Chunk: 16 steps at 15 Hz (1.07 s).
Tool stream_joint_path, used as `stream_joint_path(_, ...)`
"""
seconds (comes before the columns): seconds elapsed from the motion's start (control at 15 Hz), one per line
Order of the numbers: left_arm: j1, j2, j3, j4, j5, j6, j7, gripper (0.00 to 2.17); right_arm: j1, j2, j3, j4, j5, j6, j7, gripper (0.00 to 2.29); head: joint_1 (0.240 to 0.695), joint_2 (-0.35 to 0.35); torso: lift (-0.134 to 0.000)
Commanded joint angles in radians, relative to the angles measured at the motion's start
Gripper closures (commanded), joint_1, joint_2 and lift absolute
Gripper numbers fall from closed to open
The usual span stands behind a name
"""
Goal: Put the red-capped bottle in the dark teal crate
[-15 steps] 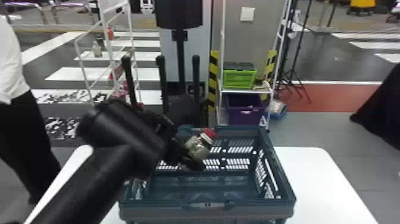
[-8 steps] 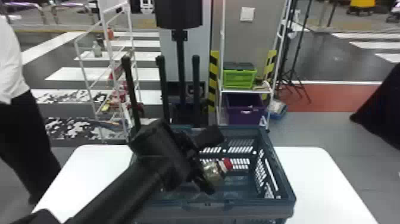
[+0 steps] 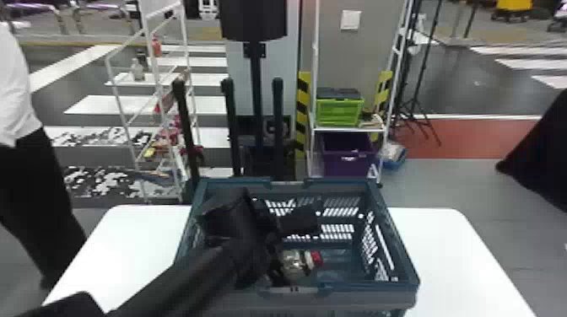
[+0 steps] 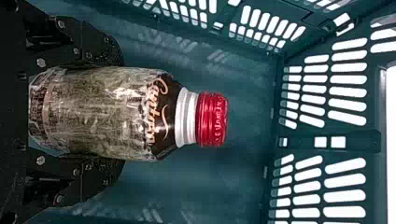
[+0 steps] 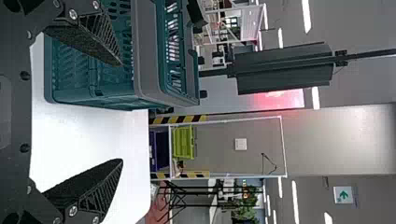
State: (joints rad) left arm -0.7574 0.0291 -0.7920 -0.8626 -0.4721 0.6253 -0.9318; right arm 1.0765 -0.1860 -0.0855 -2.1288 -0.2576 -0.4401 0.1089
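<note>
**Red-capped bottle [image 4: 107, 114] held inside dark teal crate [image 3: 363, 290]**

Your left hand [image 4: 116, 112] grips the bottle around its lower body, tilted over within the crate's walls on the table [image 3: 447, 261]. Your right hand [image 5: 120, 112] stands wide beside the crate, holding nothing. Expect a fairly light, slick load whose glossy sides may give under a squeeze; the lower body looks the best hold, leaving the cap free. Pale script marks the dark shoulder band [image 4: 164, 112], with more lettering on the cap [image 4: 212, 120].
</note>
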Motion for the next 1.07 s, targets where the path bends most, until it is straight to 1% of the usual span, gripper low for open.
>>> stream_joint_path(0.0,0.007,0.002,-0.003,-0.004,0.006,0.003,0.018,1.02,0.007,0.002,0.001,-0.005,0.001,-0.008,0.0,0.15,0.499,0.0,0.0)
stream_joint_path(0.07,0.013,0.003,-0.001,-0.018,0.01,0.009,0.034,0.19,0.011,0.002,0.0,-0.008,0.003,-0.008,0.0,0.15,0.499,0.0,0.0)
stream_joint_path(0.13,0.015,0.005,-0.001,-0.024,0.01,0.015,0.053,0.0,0.014,0.003,0.0,-0.01,0.005,-0.008,0.0,0.15,0.499,0.0,0.0)
stream_joint_path(0.4,0.038,0.038,0.016,-0.144,0.013,0.101,0.13,0.02,0.026,0.002,-0.002,-0.013,0.005,-0.036,0.0,0.15,0.499,0.0,0.0)
stream_joint_path(0.47,0.047,0.058,0.028,-0.194,0.015,0.15,0.134,0.02,0.03,0.002,-0.003,-0.013,0.005,-0.039,0.0,0.15,0.499,0.0,0.0)
stream_joint_path(0.53,0.061,0.072,0.051,-0.245,0.02,0.166,0.145,0.03,0.031,0.002,-0.005,-0.013,0.003,-0.042,0.0,0.15,0.499,0.0,0.0)
stream_joint_path(0.6,0.076,0.094,0.083,-0.296,0.035,0.193,0.16,0.03,0.031,0.002,-0.005,-0.013,0.003,-0.042,0.0,0.15,0.499,0.0,0.0)
stream_joint_path(0.67,0.089,0.101,0.117,-0.351,0.052,0.209,0.183,0.03,0.033,0.002,-0.007,-0.013,0.003,-0.042,0.0,0.15,0.499,0.0,0.0)
stream_joint_path(0.73,0.099,0.12,0.137,-0.406,0.069,0.245,0.199,0.03,0.031,0.002,-0.008,-0.013,0.003,-0.042,0.0,0.15,0.499,0.0,0.0)
stream_joint_path(0.8,0.121,0.132,0.18,-0.475,0.079,0.288,0.219,0.03,0.031,0.002,-0.008,-0.013,0.003,-0.042,0.0,0.15,0.499,0.0,0.0)
stream_joint_path(0.87,0.147,0.137,0.238,-0.546,0.095,0.313,0.225,0.03,0.03,0.002,-0.01,-0.013,0.003,-0.042,0.0,0.15,0.499,0.0,0.0)
stream_joint_path(0.93,0.178,0.144,0.301,-0.625,0.125,0.331,0.246,0.04,0.028,0.002,-0.01,-0.013,0.003,-0.042,0.0,0.15,0.499,0.0,0.0)
stream_joint_path(1.0,0.225,0.15,0.372,-0.736,0.155,0.377,0.269,0.04,0.026,0.002,-0.013,-0.011,0.003,-0.042,0.0,0.15,0.499,0.0,0.0)
